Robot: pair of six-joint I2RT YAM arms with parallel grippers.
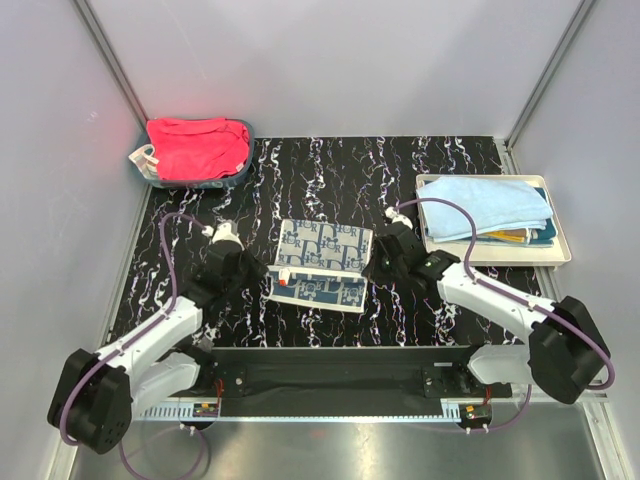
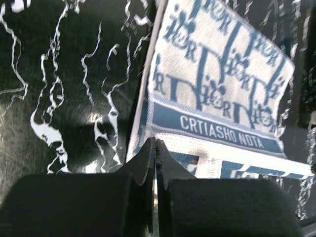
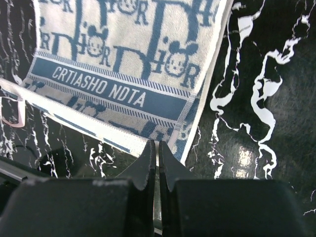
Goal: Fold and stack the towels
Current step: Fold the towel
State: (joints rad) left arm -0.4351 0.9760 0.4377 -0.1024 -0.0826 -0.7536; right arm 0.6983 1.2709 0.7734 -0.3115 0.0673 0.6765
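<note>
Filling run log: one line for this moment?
print towel: partly folded | left gripper: shut at its edge | right gripper: shut at its edge

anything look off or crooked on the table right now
The printed towel in the middle lies a little askew, and its folded layers do not line up at the near edge. On the tray, a mustard towel pokes out under the light blue towel. Nothing looks spilled or damaged.

Translucent teal plastic bin far left; cream rectangular tray right; both on black white-veined tabletop.
</note>
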